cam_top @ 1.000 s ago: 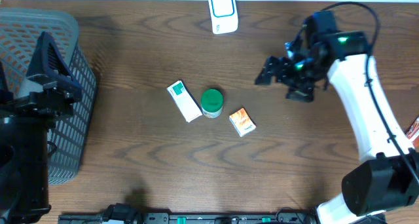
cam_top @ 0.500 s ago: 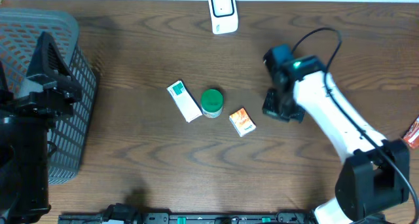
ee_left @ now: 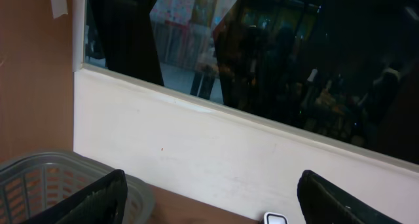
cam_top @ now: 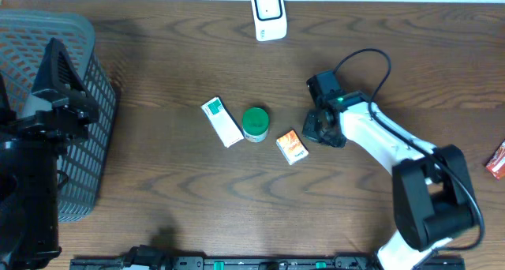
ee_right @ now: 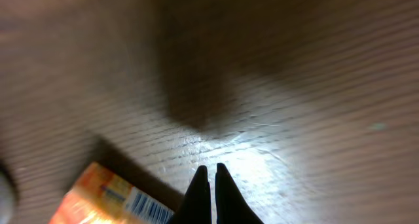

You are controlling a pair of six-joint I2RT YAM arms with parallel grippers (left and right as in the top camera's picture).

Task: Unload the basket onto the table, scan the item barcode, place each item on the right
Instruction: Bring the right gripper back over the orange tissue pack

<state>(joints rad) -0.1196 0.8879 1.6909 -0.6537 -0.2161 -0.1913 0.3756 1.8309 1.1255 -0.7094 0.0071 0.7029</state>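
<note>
Right fingers [ee_right: 211,188]: pressed together with nothing between them, tips pointing down at the worktop [ee_right: 314,86] (bright glare just there).
Orange packet [cam_top: 291,147]: I see it flat at centre frame from overhead, just left of the right fingers. Its barcode shows at the lower left of the right wrist view.
Left fingers [ee_left: 98,201]: spread wide, holding nothing, by the basket [cam_top: 79,33] at far left.
Scanner [cam_top: 268,13]: top centre, well apart from the packet.
Green-lidded jar [cam_top: 255,123]: just left of the packet.
</note>
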